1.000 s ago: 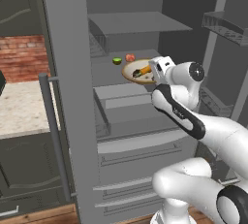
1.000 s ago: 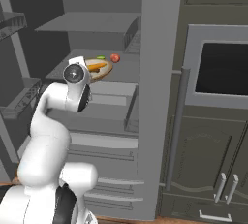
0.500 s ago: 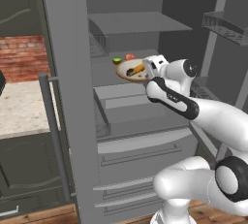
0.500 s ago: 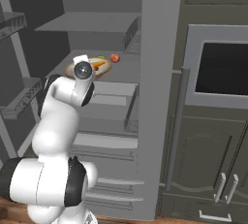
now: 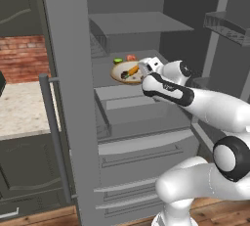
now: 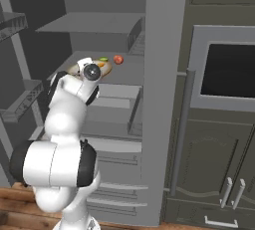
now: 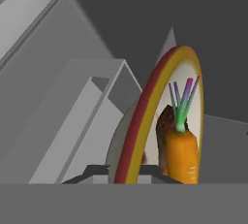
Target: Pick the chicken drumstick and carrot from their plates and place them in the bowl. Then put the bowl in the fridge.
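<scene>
The fingers (image 7: 130,169) pinch the bowl's (image 7: 145,121) rim, one tip on each side of the wall; in the hand view the rim rises edge-on between the two dark tips. That rim hold is probably the only one a shallow, wide bowl offers, and it leaves the load free inside. The carrot (image 7: 181,150) lies in the bowl with its green top pointing away from the fingers, and the drumstick (image 7: 164,123) sits dark just behind it, touching it. In the left base view the bowl (image 5: 123,72) looks roughly level, which keeps both pieces from sliding out.

Out from there, the bowl sits over the fridge's (image 5: 73,98) middle shelf (image 5: 105,73), well inside the open door line; whether it rests on the shelf or hangs just above it I cannot tell. A small red fruit (image 6: 118,59) and a green one (image 5: 117,60) lie on the same shelf just behind the bowl, so there is little room to push deeper. The arm reaches in over the pulled-out drawer (image 5: 132,110) below. My judgement: food is loaded, and only setting down and letting go remain.
</scene>
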